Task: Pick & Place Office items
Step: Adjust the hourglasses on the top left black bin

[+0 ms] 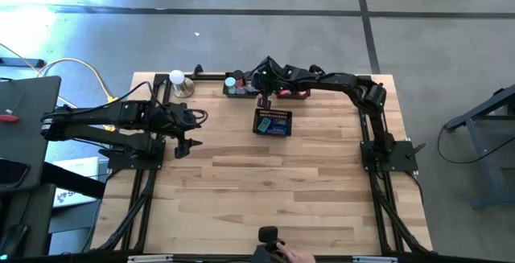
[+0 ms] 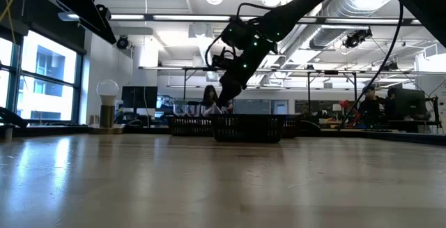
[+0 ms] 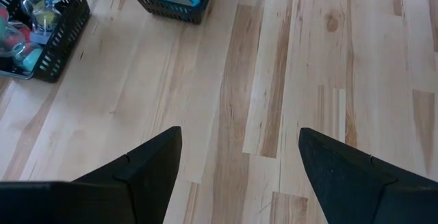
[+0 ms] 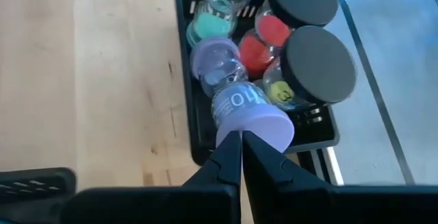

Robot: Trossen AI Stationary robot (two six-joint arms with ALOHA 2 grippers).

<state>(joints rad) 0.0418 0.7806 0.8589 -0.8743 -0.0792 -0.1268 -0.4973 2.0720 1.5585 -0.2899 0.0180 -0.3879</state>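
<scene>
A long black mesh tray [image 4: 186,80] at the table's far edge holds teal [image 4: 211,24], red [image 4: 260,46] and black-capped [image 4: 319,58] rolls. A lavender spool [image 4: 229,90] with a clear middle lies slanted on top of them. My right gripper [image 4: 241,142] is shut at the spool's near end disc, just above the tray [image 1: 241,92] in the high view. A smaller mesh tray [image 1: 272,123] with blue pieces stands nearer. My left gripper [image 1: 183,146] waits open over bare wood at the left. My right gripper closes its fingertips [image 4: 229,157] on the rim of the spool's near lavender end disc [image 4: 263,129]. It comes slanting down from the right side. The spool runs away from the fingers, tilted, its far end [image 4: 209,51] among the rolls in the tray.
A white ball on a metal base [image 1: 179,80] stands at the far left corner. A person's hand [image 1: 298,256] and a black device [image 1: 269,239] show at the near edge. Bare wood fills the table's middle and near half.
</scene>
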